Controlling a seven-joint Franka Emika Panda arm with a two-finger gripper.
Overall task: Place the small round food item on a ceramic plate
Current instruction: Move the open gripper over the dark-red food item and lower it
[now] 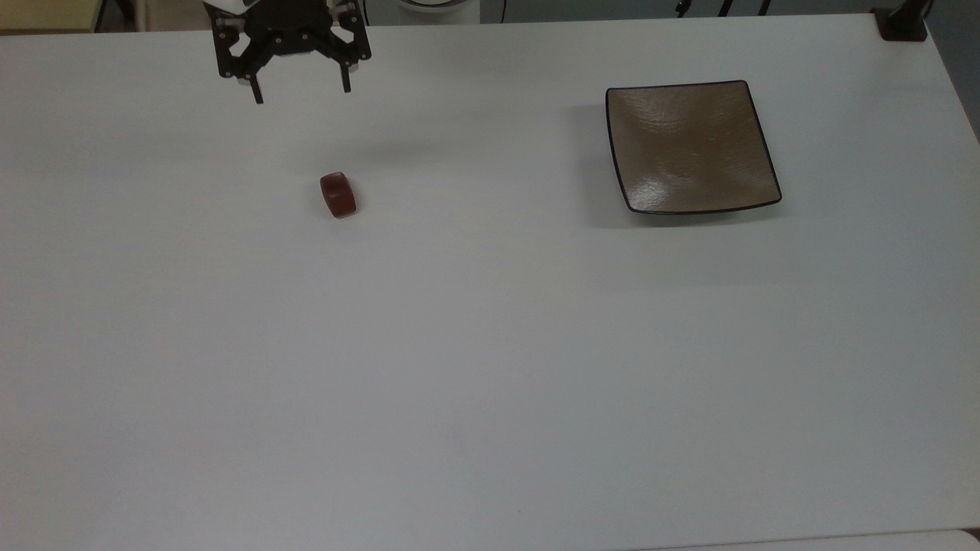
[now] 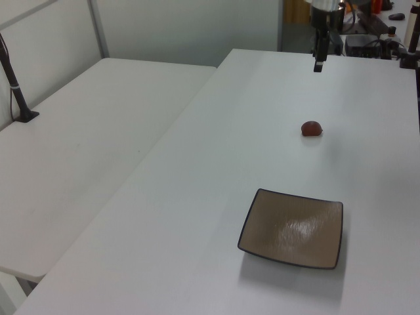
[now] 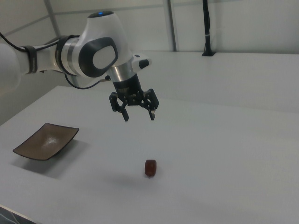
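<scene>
The small round food item (image 1: 338, 194) is a glossy dark red chunk lying on the white table, also seen as the food item (image 2: 311, 128) and the food item (image 3: 150, 168). The ceramic plate (image 1: 690, 147) is square, brown with a dark rim, and lies bare on the top view's right; it is the plate (image 2: 292, 228) and the plate (image 3: 46, 140) elsewhere. My gripper (image 1: 303, 89) hangs open and empty well above the table, up and to the left of the food item in the top view; it appears as the gripper (image 3: 138, 115) and the gripper (image 2: 317, 66).
A second white table (image 2: 85, 151) adjoins on the left view's left. A black post base (image 1: 902, 23) stands at the top view's upper right corner. Dark clutter (image 2: 374, 33) lies beyond the table's far end in the left view.
</scene>
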